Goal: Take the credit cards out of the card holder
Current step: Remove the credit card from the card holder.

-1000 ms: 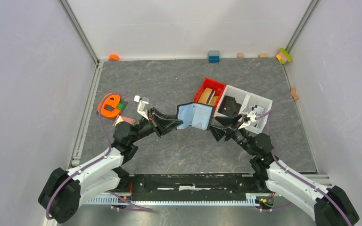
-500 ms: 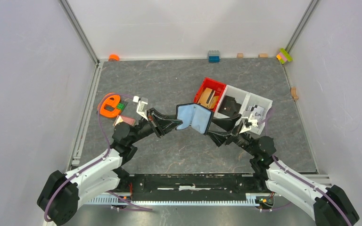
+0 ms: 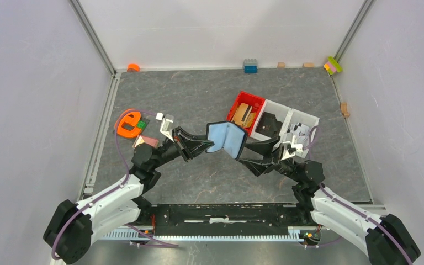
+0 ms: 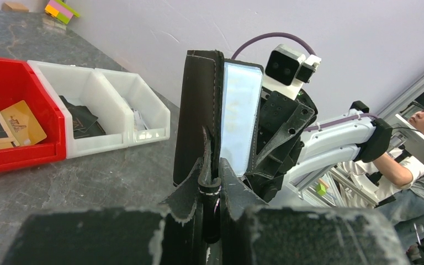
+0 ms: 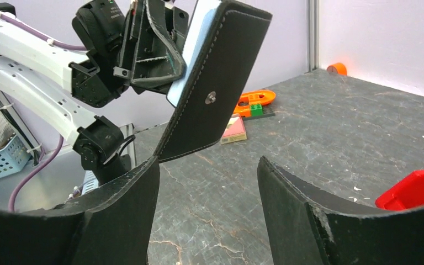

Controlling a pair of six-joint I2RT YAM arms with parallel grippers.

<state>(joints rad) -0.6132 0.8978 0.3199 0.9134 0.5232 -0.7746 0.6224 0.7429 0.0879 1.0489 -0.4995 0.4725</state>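
Within left claw (image 4: 211, 181), card holder (image 4: 199, 110), just before right claw (image 5: 208, 165).

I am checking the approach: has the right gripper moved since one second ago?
Yes. In the top view the right gripper has crept left, away from the white plastic bin and closer to the open black leather card holder.

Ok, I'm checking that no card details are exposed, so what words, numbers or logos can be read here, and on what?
Nothing is legible.
Tan piece in the red bin: a small dark emblem, too blurred to read.
Black item in the white bin: faint print, too blurred to read.
On the card holder: no writing shows.
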